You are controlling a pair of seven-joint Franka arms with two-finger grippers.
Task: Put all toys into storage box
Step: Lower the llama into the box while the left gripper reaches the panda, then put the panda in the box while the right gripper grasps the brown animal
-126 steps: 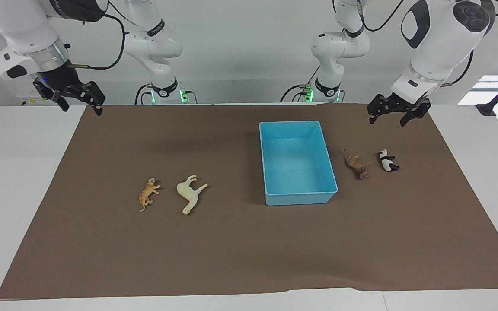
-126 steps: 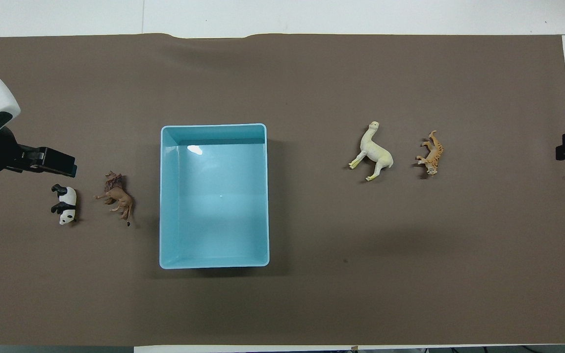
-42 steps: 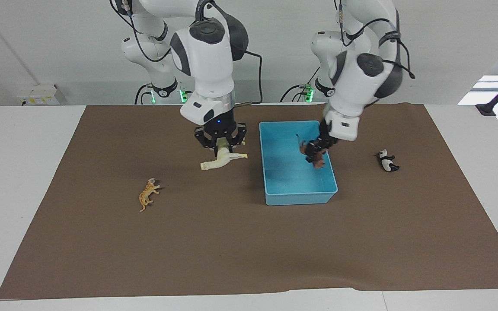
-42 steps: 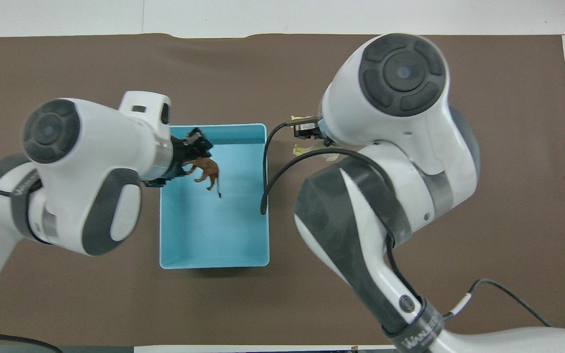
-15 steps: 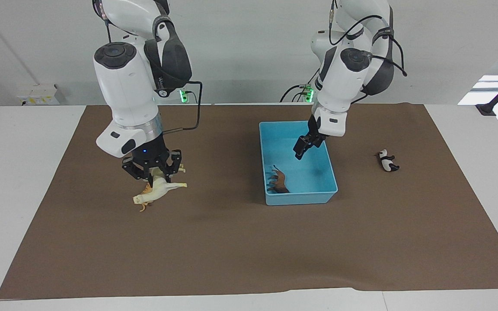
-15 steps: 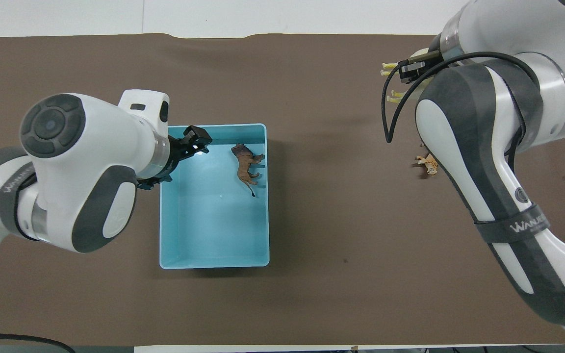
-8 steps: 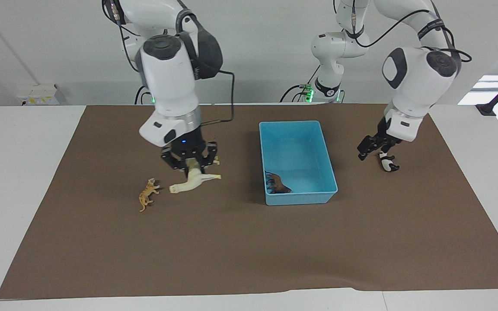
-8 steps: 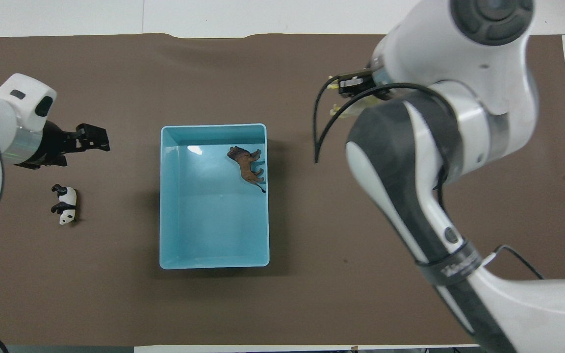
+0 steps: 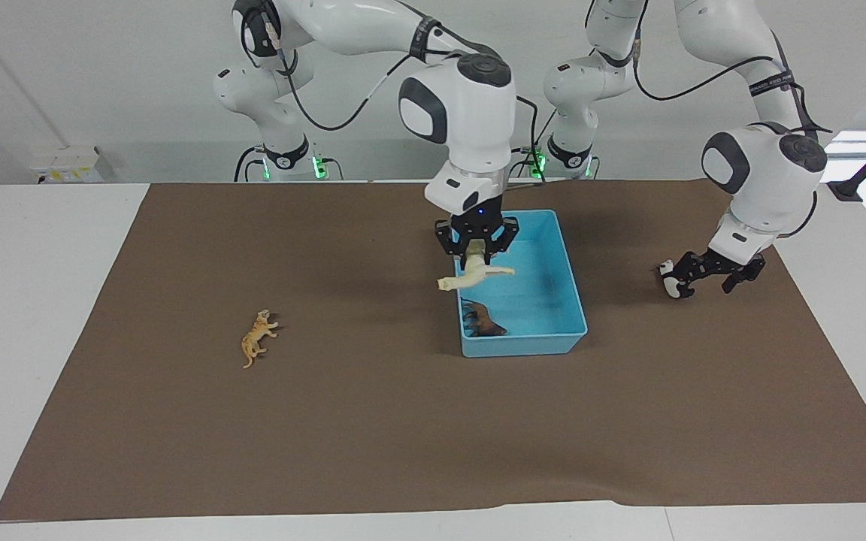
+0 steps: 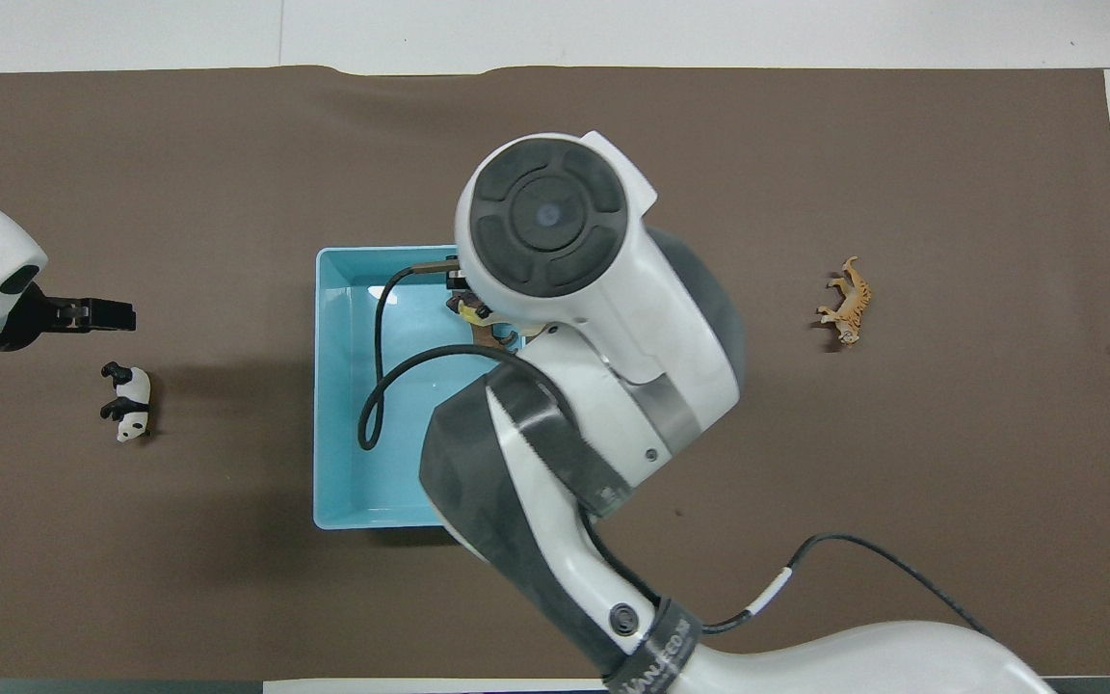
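My right gripper (image 9: pixel 476 252) is shut on the cream-white horse (image 9: pixel 470 276) and holds it over the light blue storage box (image 9: pixel 553 342), above the wall toward the right arm's end. The brown lion (image 9: pixel 484 319) lies inside the box, in the corner farthest from the robots. The orange tiger (image 9: pixel 255 340) lies on the mat toward the right arm's end; it also shows in the overhead view (image 10: pixel 847 299). My left gripper (image 9: pixel 713 276) is open, low over the mat right beside the black-and-white panda (image 9: pixel 668 284). In the overhead view the panda (image 10: pixel 128 400) lies uncovered.
A brown mat (image 9: pixel 373 436) covers the white table (image 9: pixel 27 300). In the overhead view the right arm (image 10: pixel 565 318) covers part of the box (image 10: pixel 343 434) and hides the horse.
My right gripper has carried the horse from beside the tiger to over the box. My left gripper has dropped lower beside the panda. The lion has moved from the mat into the box; the tiger lies as before.
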